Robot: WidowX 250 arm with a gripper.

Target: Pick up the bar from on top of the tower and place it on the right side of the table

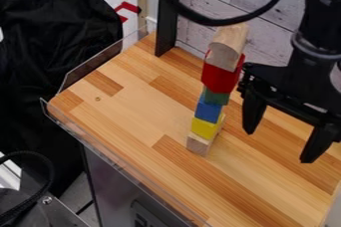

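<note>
The claw [278,147] hangs wide open, gripping nothing, between the block tower [208,112], topped by the wooden bar [228,43], and the counter's [126,116] right edge.

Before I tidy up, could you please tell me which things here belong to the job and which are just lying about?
Job: wooden bar, red block, green block, blue block, yellow block, bottom wooden block, table, gripper.

Not part of it: black sheet at left, black cable across the top.
</note>
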